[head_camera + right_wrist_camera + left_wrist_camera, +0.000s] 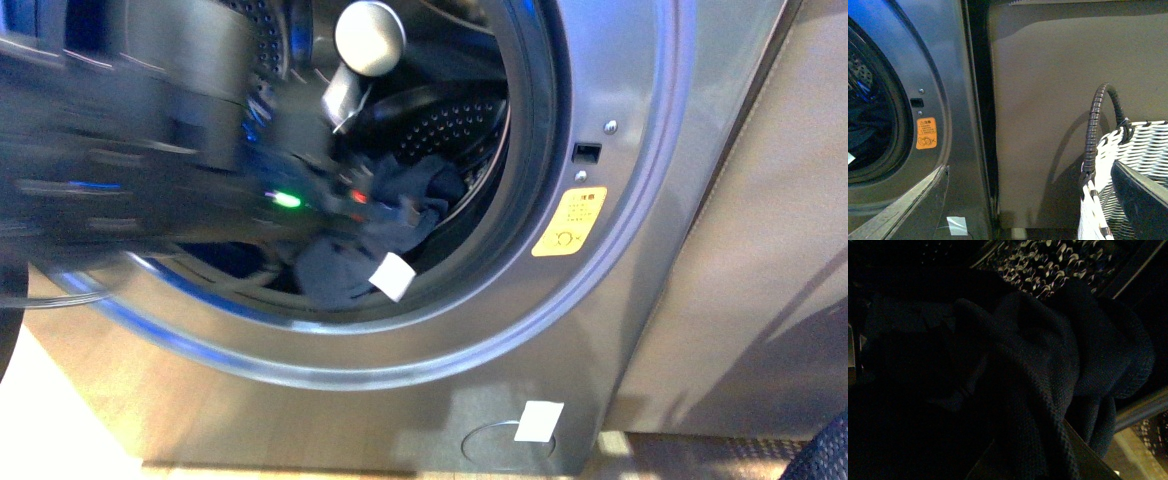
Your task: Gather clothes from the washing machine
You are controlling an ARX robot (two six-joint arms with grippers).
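Note:
The washing machine is grey, and its round porthole stands open onto the perforated drum. My left arm, blurred, reaches into the drum. My left gripper is shut on the clothes, a dark navy bundle with a white tag hanging over the porthole's lower rim. The left wrist view is dim. There the clothes fill most of the view and lie between the fingers, with the drum wall behind. My right gripper is open outside the machine, with nothing in it.
A yellow-orange sticker sits right of the porthole. A woven white-and-black basket with a dark handle stands beside my right gripper. A plain grey panel adjoins the machine's right side. White tape marks the machine's lower front.

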